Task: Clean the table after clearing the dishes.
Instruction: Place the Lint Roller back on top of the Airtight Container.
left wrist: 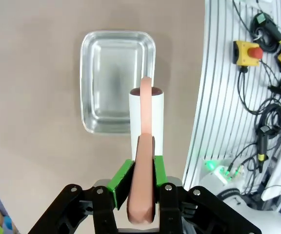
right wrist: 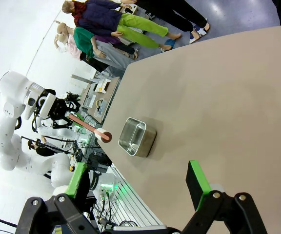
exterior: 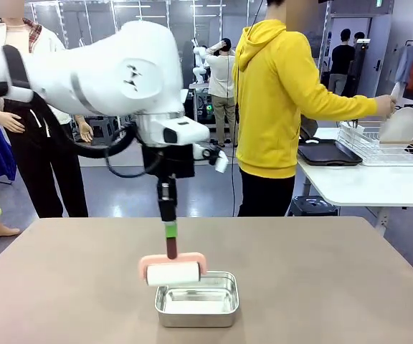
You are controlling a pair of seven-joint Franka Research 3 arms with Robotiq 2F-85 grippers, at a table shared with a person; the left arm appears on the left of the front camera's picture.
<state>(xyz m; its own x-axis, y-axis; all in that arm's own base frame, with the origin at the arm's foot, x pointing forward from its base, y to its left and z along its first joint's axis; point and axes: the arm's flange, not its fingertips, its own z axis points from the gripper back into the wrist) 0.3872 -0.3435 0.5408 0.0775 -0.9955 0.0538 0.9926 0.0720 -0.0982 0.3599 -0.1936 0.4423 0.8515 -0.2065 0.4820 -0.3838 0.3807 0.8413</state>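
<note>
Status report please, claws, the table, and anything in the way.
Left claw shut on pink-handled roller. Right claw open, empty. Table cleared of dishes. Steel pan sits below the roller.

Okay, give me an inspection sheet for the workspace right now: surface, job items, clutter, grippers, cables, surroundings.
Surface: the table has a bare taupe top with no dishes on it.
Job's things: a white plate is in the person's hand at the dish rack on the white side table; a dark tray lies there too.
Clutter: a small steel pan sits near the table's robot-side edge.
Grippers: the left gripper is shut on the pink handle of a white roller, which hangs above the pan; the right gripper is open and holds nothing.
Cables: a black cable loops off the left arm.
Surroundings: people stand farther back.
</note>
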